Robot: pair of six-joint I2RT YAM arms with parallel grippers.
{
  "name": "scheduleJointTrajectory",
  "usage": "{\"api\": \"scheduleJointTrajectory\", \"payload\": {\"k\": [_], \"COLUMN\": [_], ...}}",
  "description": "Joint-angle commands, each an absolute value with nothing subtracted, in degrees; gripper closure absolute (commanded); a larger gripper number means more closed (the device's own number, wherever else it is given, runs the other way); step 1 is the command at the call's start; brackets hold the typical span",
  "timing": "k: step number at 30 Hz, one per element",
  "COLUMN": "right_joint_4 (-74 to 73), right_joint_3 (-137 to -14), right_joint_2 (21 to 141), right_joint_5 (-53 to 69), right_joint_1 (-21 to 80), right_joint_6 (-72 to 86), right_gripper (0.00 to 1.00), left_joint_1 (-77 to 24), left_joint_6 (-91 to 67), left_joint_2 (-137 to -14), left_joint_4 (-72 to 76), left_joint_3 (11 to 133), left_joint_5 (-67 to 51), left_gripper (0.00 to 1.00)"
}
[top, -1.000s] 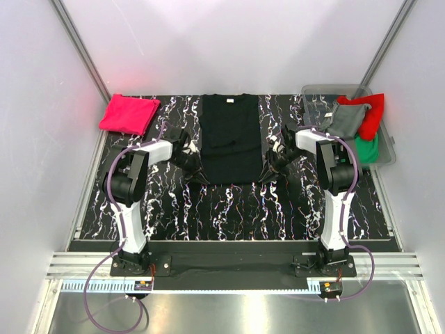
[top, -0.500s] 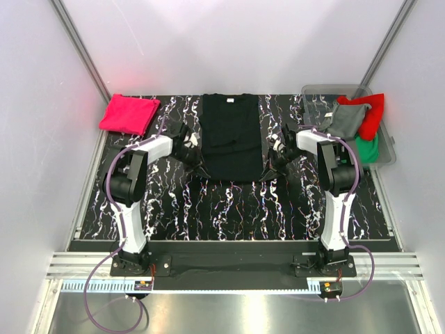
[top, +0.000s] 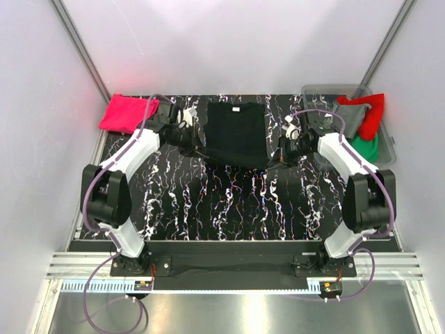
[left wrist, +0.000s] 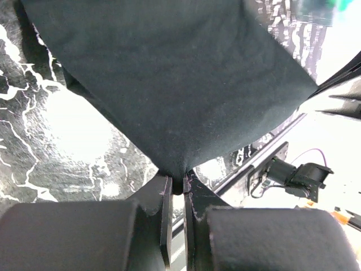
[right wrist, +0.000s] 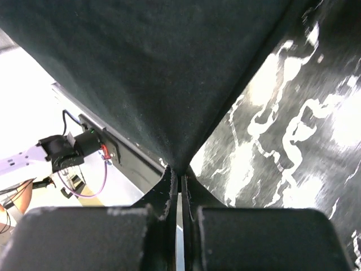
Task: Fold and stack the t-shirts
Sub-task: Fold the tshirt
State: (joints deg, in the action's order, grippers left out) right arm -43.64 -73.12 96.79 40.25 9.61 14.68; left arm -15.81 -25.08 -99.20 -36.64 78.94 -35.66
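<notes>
The left gripper [top: 200, 152] and right gripper [top: 273, 161] have each clamped a near corner of the black tee [top: 236, 131], lying far centre, and lifted its hem farward since a second ago, so the half-fold looks begun.

Near hem of black tee [top: 236, 132] now aloft

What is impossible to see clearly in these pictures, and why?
- Top view: green t-shirt lies mostly under the grey t-shirt and red t-shirt.
- Top view: mark at the black t-shirt collar, too small.
- Wrist views: its pinched corners vanish inside left gripper and right gripper.
</notes>
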Motion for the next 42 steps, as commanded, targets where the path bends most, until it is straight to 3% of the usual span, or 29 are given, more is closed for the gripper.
{"api": "scheduleJointTrajectory", "payload": {"k": [1,11,17,20,31,38,40,41,42], "right_joint_4": [-47.19,-47.46,-42.55,-41.31,-41.22,-37.18,-35.16,-33.94,-31.49], "right_joint_3": [-70.58,-73.47,-76.19,-82.68,-124.16,-150.26,-160.63,-162.49,-162.07], "right_joint_2": [90.80,87.10,91.82,98.58,129.35,153.14,158.09,160.03,160.14], "right_joint_5": [40.96,39.73,38.23,37.35,34.10,31.91,28.05,26.56,23.85], "right_joint_1": [9.05,8.35,7.30,6.51,4.66,4.48,4.31,4.48,4.57], "right_joint_6": [15.73,15.56,14.68,12.66,8.00,7.73,10.54,10.20,8.80], "right_gripper": [1.00,1.00,1.00,1.00,1.00,1.00,0.96,0.81,0.65], "left_joint_1": [-15.47,-15.56,-15.29,-15.03,-12.31,-12.74,-12.92,-13.09,-13.18], "left_joint_6": [-23.82,-24.70,-21.89,-20.22,-13.28,-10.03,-9.58,-8.54,-8.00], "left_joint_2": [-94.50,-90.87,-100.09,-105.89,-132.25,-147.46,-151.42,-152.13,-152.57], "left_joint_4": [-37.79,-36.39,-36.12,-36.30,-36.04,-24.37,-21.46,-18.05,-15.84], "left_joint_3": [79.02,73.48,84.16,93.38,126.98,142.53,144.66,145.10,144.85], "left_joint_5": [-34.72,-34.63,-34.37,-32.88,-27.78,-21.28,-17.69,-16.88,-16.35], "left_gripper": [1.00,1.00,1.00,1.00,1.00,1.00,0.82,0.69,0.43]}}
